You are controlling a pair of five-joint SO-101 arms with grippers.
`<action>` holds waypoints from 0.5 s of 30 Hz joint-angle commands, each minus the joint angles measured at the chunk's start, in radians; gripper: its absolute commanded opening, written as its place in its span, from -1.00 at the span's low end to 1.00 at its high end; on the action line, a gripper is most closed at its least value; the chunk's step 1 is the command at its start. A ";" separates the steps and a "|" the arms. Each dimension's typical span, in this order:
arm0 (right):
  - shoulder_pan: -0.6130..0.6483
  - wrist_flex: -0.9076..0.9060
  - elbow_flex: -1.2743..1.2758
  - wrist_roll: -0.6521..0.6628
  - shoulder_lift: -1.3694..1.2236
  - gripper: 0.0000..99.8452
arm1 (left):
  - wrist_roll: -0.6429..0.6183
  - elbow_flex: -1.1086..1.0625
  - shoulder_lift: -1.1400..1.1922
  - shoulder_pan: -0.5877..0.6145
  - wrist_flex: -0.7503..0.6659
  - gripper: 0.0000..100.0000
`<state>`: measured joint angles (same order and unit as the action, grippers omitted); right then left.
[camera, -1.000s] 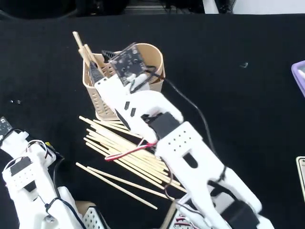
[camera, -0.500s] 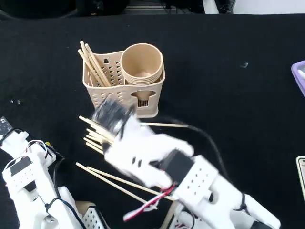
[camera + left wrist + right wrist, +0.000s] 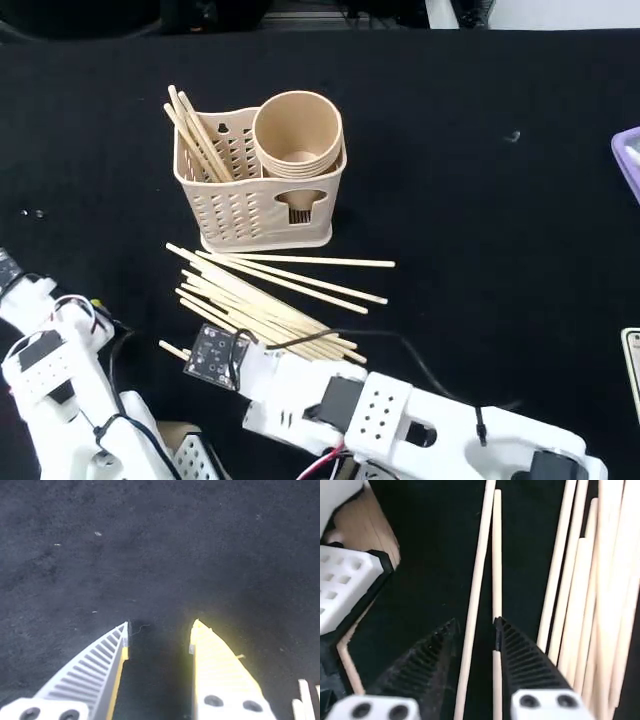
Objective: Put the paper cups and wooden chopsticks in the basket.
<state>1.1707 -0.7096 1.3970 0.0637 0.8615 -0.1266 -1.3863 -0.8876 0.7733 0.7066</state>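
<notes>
I am looking over the black table (image 3: 500,200), and the biggest thing on it is the right arm (image 3: 400,425), which is lying low across the near edge with its wrist over the loose sticks, I judge so that its pincer can come down on them from above. The left arm (image 3: 50,380) is sitting folded at the near left corner, well apart from everything, most likely parked out of the way. The basket (image 3: 245,210) is standing upright toward the far side, and the paper cups (image 3: 298,150) are sitting nested in one compartment, so that part looks done to me. A few wooden chopsticks (image 3: 192,120) are leaning in the other compartment, their tips poking out over the rim because they are taller than the wall. The loose chopsticks (image 3: 262,305) are lying fanned on the cloth just in front of the basket, not yet inside, and these are what I am working on. In its wrist view the right gripper (image 3: 474,622) is standing a little open, holding nothing, with its jaws straddling two chopsticks that are running lengthwise between them; I am reading that as lined up for a pinch. The left gripper (image 3: 160,625) is hanging open over bare cloth, gripping nothing.
</notes>
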 commanded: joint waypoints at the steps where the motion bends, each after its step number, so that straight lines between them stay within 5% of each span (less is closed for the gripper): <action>1: 0.017 0.021 -0.007 -0.006 0.030 -0.76 | -0.006 0.059 -0.015 0.022 -0.018 -0.59; 7: 0.020 0.015 -0.008 -0.006 0.030 -0.56 | -0.006 0.059 -0.015 0.022 -0.020 -0.59; 15: 0.015 0.014 -0.024 -0.034 0.019 -0.57 | -0.008 0.074 -0.015 0.050 -0.014 -0.59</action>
<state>1.1784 -0.7066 1.3970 0.0591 0.8615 -0.1281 -1.3863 -0.8876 0.7917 0.7066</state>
